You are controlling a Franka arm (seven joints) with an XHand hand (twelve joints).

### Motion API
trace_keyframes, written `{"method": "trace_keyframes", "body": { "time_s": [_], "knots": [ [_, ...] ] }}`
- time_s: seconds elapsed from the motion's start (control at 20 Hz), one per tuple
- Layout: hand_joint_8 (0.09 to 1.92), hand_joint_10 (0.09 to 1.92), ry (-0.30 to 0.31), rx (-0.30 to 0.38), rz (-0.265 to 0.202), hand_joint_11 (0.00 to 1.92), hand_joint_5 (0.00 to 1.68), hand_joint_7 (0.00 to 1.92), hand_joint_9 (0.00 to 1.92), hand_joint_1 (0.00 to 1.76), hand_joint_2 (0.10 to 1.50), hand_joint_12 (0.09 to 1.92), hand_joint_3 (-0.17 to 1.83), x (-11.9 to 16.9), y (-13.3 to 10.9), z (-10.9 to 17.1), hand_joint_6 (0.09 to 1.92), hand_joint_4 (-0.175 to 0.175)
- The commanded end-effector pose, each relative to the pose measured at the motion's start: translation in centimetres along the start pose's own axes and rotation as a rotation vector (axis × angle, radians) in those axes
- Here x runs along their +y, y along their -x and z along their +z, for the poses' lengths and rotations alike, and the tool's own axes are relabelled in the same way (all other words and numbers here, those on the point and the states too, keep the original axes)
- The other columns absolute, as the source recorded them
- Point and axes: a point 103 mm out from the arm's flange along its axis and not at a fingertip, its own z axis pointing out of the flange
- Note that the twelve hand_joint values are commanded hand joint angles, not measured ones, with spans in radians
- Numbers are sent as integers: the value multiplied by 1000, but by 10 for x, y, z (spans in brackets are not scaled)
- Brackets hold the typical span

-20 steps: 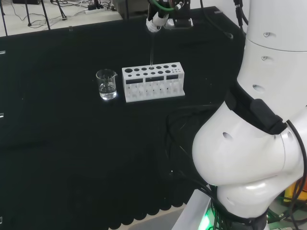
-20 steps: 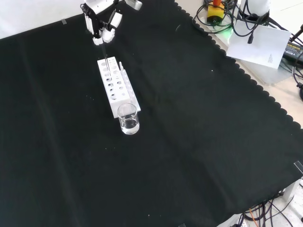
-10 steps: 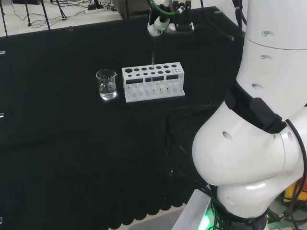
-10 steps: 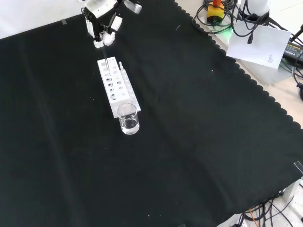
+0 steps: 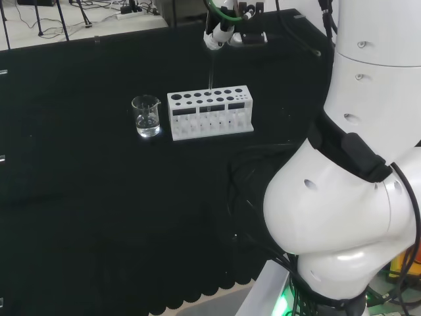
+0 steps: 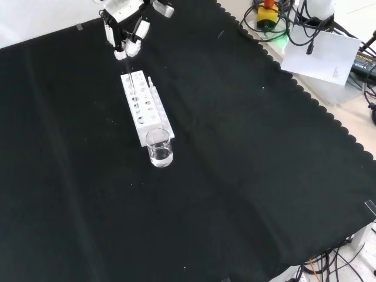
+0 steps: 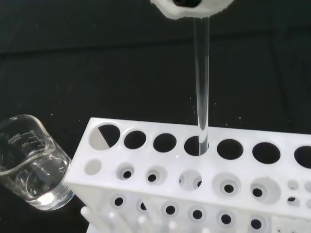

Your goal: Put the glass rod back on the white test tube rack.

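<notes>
Wrist view gives the best look: the glass rod (image 7: 201, 82) hangs straight down from the hand (image 7: 192, 7) and its lower end sits right at one of the big round holes in the far row of the white rack (image 7: 194, 179). The tip seems to be just inside the hole's rim, though how deep it goes I can't tell. The rod looks upright, not tilted.

The hand's fingers are pinched together around the top end of the rod, so it's holding it by the very top. In the front view the hand (image 6: 126, 35) sits at the far end of the rack (image 6: 145, 108), above it, and you can make out the rod (image 6: 130, 73) as a thin line running down to the rack's top.

In the head view the hand (image 5: 220, 29) is up beyond the rack (image 5: 210, 113), with the rod (image 5: 210, 69) a faint vertical streak dropping to about the middle of the far row of holes.

A small glass beaker (image 5: 146, 116) stands just beside the rack's left end in the head view, apart from it. It looks like it has a bit of clear liquid in the bottom. In the front view that same beaker (image 6: 160, 148) is at the rack's near end. Everything sits on the black cloth (image 6: 247, 176).
</notes>
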Motion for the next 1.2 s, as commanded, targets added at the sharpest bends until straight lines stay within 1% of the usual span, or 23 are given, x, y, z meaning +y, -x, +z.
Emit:
{"method": "trace_keyframes", "body": {
  "time_s": [0.05, 0.25, 0.6, 0.85, 1.15, 1.2],
  "knots": [
    [735, 785, -13, -13, -5, 1666, 1423, 1324, 1595, 1326, 1057, 425, -175, 6, -1, 2, 87, -175],
    [736, 785, -36, -24, 0, 1664, 1422, 1323, 1593, 1326, 1057, 424, -175, 9, -3, 6, 87, -175],
    [735, 785, -85, -24, 9, 1662, 1422, 1324, 1590, 1326, 1057, 424, -175, 11, 1, 13, 87, -175],
    [736, 786, -103, -27, 8, 1660, 1422, 1323, 1587, 1326, 1057, 424, -175, 13, 2, 17, 87, -175],
    [756, 787, -129, -9, 15, 1652, 1417, 1313, 1587, 1324, 1061, 421, -175, 13, 6, 18, 87, -175],
    [706, 788, -131, -3, 15, 1651, 1412, 1332, 1589, 1325, 1058, 421, -175, 13, 6, 18, 87, -175]
  ]
}}
